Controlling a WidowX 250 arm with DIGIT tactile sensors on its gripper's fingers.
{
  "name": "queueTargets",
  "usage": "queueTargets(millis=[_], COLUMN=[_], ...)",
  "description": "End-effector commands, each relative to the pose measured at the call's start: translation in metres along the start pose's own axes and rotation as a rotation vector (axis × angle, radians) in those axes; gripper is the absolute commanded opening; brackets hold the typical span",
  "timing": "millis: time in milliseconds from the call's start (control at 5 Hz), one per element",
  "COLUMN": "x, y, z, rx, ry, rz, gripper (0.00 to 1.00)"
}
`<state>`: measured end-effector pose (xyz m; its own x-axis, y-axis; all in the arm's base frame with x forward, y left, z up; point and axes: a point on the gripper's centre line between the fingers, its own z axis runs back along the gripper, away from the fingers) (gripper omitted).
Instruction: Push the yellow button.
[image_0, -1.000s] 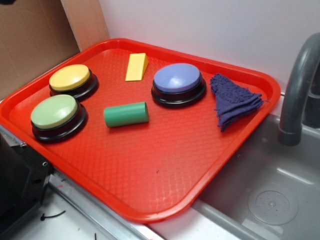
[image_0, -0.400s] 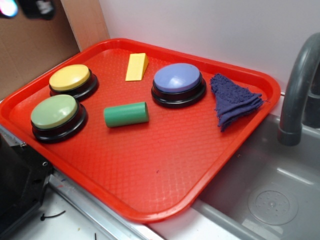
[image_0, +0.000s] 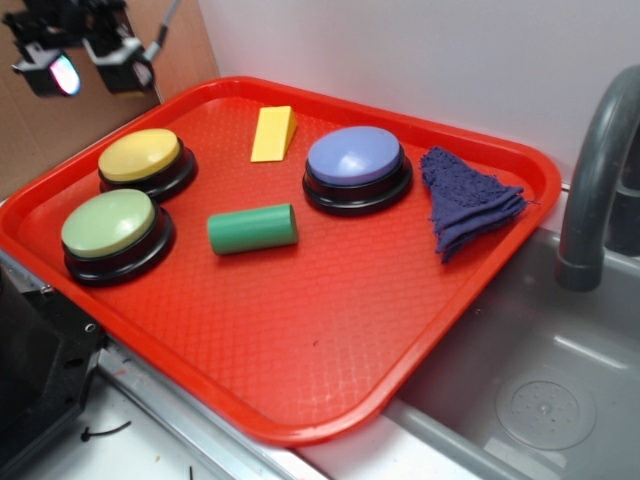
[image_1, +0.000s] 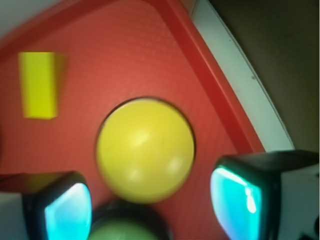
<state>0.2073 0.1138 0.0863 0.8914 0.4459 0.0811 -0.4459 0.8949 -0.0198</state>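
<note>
1. While the black gripper (image_0: 88, 68) hangs in the air at the upper left of the exterior view, above the far left rim of the red textured plastic tray (image_0: 330, 330), its two fingers stand wide apart with nothing between them.
2. Both fingertips (image_1: 67, 212) carry glowing turquoise pads, seen at the bottom corners of the wrist view, which is blurred.
3. Sitting near the tray's far left corner is the large round yellow button (image_0: 141, 155) with a domed matte top on a black circular base; the gripper is above and beyond it, not touching it.
4. From the wrist view, the yellow dome (image_1: 145, 150) lies between and just ahead of the two spread fingers, with bare red tray around it.
5. Just in front of the yellow button stands the pale green-topped round button (image_0: 110, 225) on its own black base, close beside it but apart.
6. Near the tray's far edge lies a small yellow wedge-shaped block (image_0: 273, 133).
7. Right of the wedge sits a blue-violet domed round button (image_0: 355, 157) on a black base.
8. Lying on its side at mid-tray, between the green-topped button and the blue-violet one, is a green cylinder (image_0: 252, 229).
9. At the tray's right end rests a folded dark purple knitted cloth (image_0: 467, 202).
10. Beyond the tray's right edge are a grey curved tap (image_0: 592, 190) and a grey sink basin (image_0: 540, 400).
</note>
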Motion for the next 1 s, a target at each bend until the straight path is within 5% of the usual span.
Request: queueTargets(millis=[0,400,800], x=[0.003,-0.001,-0.005], y=[-0.001,-0.003,-0.008], z=[-0.017,-0.03,0.009], rx=[0.045,0.065,0.054], ry=[-0.056,-0.023,-0.068], rz=[-0.059,-0.078,-0.09], gripper=[1.0,1.0,1.0])
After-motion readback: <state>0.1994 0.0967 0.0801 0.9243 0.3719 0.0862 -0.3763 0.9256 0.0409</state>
